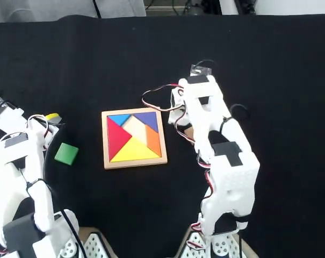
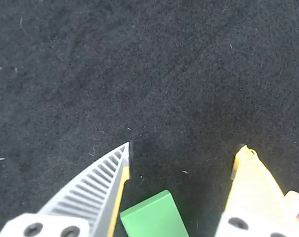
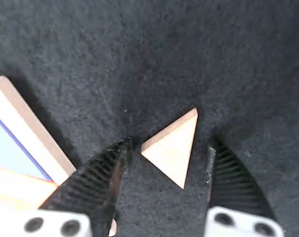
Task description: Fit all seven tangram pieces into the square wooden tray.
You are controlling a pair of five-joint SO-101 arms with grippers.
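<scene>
Bright, even overhead light — soft shadow along the tray (image 3: pixel 30 129) on black cloth (image 3: pixel 189 49).

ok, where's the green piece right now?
The green piece lies on the cloth left of the tray; the left wrist view shows it within the open left gripper.

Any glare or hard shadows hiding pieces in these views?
High view: even light, no glare on the tray. Right wrist view: soft shadow around the tan triangle, its edges plain. Left wrist view: dim shadow on the cloth beyond the green block, nothing hidden.
</scene>
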